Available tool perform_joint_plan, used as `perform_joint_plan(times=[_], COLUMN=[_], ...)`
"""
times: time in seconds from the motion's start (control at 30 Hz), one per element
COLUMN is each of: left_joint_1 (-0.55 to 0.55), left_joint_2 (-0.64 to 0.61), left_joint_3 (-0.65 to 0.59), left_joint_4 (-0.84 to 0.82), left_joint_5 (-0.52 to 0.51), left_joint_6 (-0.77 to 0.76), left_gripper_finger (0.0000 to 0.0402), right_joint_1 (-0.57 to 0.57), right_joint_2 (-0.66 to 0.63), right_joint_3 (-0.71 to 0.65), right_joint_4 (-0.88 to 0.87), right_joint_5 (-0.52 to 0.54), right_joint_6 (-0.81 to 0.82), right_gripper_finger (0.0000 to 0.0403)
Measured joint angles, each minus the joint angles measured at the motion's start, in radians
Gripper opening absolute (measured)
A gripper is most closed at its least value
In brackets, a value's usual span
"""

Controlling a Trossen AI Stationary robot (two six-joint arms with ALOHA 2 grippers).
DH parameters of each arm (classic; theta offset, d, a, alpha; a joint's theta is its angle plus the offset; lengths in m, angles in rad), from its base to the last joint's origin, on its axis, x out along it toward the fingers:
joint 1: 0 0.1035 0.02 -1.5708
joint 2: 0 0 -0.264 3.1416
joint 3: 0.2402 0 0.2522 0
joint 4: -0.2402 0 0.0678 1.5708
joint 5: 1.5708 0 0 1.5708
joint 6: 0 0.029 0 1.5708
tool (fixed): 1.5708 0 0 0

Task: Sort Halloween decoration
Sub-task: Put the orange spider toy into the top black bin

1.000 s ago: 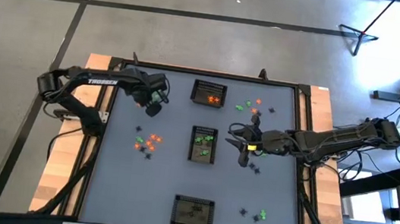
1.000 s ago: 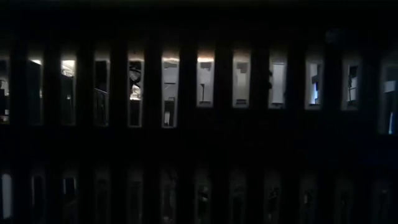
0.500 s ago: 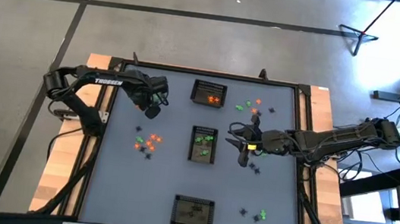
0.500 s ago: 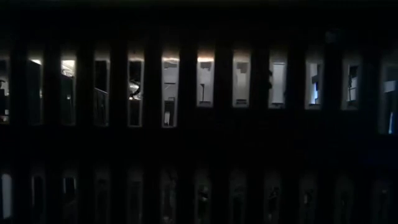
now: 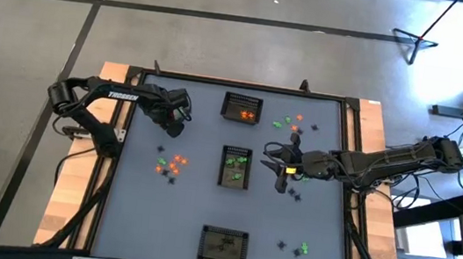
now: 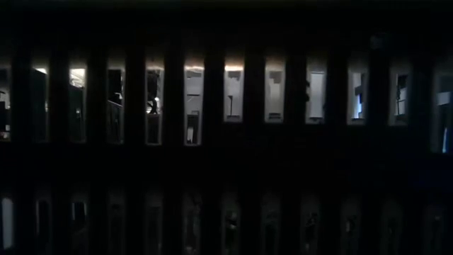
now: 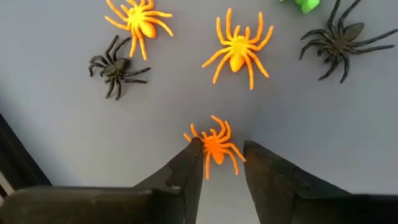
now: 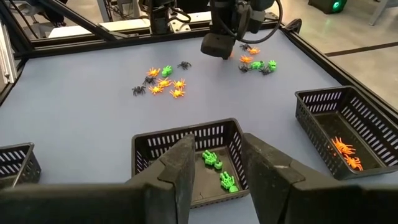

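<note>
Straddling an orange spider [image 7: 216, 147], my left gripper [image 7: 222, 163] stands with its jaws parted, the spider lying on the grey table [image 7: 74, 124] just at their tips, one tip touching its legs. More orange and black spiders lie beyond. My right gripper [image 8: 214, 163], jaws apart and empty, hovers beside the middle basket [image 8: 186, 140] holding green trinkets [image 8: 219, 169].

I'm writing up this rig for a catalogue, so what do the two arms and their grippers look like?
Both arms are dark and jointed. The left arm carries white lettering on its upper link. The right arm has a yellow mark near its wrist. The left gripper has two dark, wedge-shaped fingers; so has the right gripper.
</note>
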Motion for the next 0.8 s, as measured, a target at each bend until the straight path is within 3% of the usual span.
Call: perform_joint_plan(times=[0.3, 0.8], left_joint_1=[0.0, -0.11], left_joint_2=[0.001, -0.015], left_joint_3=[0.003, 0.186], left_joint_4=[-0.002, -0.086], left_joint_5=[-0.003, -0.061], left_joint_6=[0.026, 0.032], left_gripper_finger=[0.0012, 0.0001], right_joint_1=[0.0, 0.0], right_joint_2=[0.002, 0.003], right_joint_3=[0.0, 0.0], right_joint_4=[0.001, -0.001], right_joint_5=[0.0, 0.0], right_joint_6=[0.0, 0.0], right_gripper_finger=[0.0129, 0.0129])
